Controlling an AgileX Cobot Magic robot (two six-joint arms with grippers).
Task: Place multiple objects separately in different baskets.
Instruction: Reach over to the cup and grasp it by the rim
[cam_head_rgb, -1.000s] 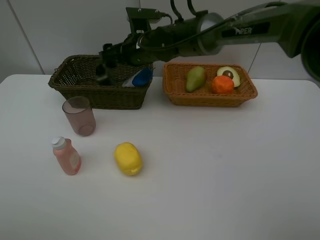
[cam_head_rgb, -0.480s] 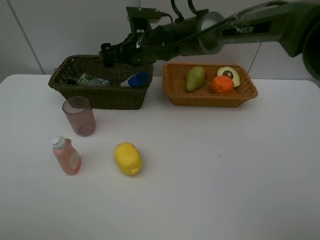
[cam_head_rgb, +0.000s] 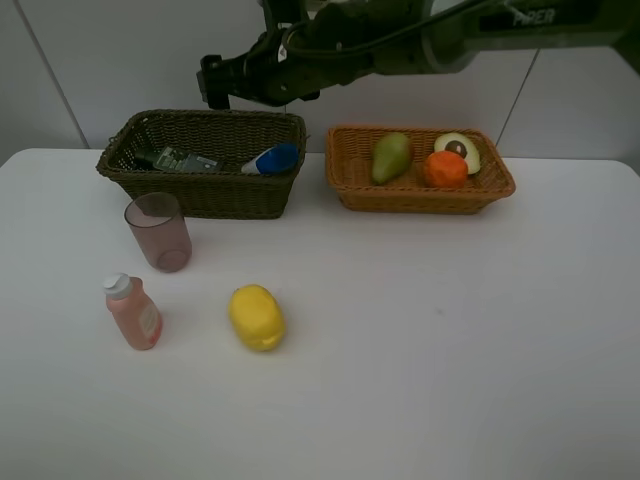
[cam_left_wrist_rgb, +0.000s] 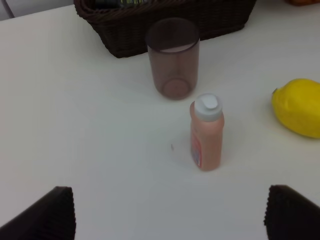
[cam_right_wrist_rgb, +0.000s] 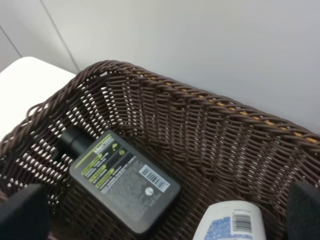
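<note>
two baskets, high view: the dark basket (cam_head_rgb: 120, 150) is holding the dark green bottle (cam_head_rgb: 178, 159) and the white blue-capped bottle (cam_head_rgb: 272, 158), both lying down; the light basket (cam_head_rgb: 420, 198) is carrying the pear (cam_head_rgb: 391, 156), avocado half (cam_head_rgb: 458, 150) and orange (cam_head_rgb: 446, 169).
arm, high view: the right gripper (cam_head_rgb: 213, 80) is hanging above the dark basket's back rim, higher than half a second ago; a second ago it was hanging about level with that rim, above where the dark green bottle is now lying.
desk, high view: the pink cup (cam_head_rgb: 158, 232), pink bottle (cam_head_rgb: 133, 312) and lemon (cam_head_rgb: 257, 317) are waiting on the desk (cam_head_rgb: 450, 330), well apart from each other.
left wrist view: the left gripper (cam_left_wrist_rgb: 172, 215) is standing spread wide and empty, facing the upright pink bottle with the pink cup beyond it.
right wrist view: the right gripper is showing released, nothing between its tips; the dark green bottle is lying label-up on the basket floor, clear of them.
meaning: the drop is looking finished, so five items are sitting in baskets and three are remaining.
</note>
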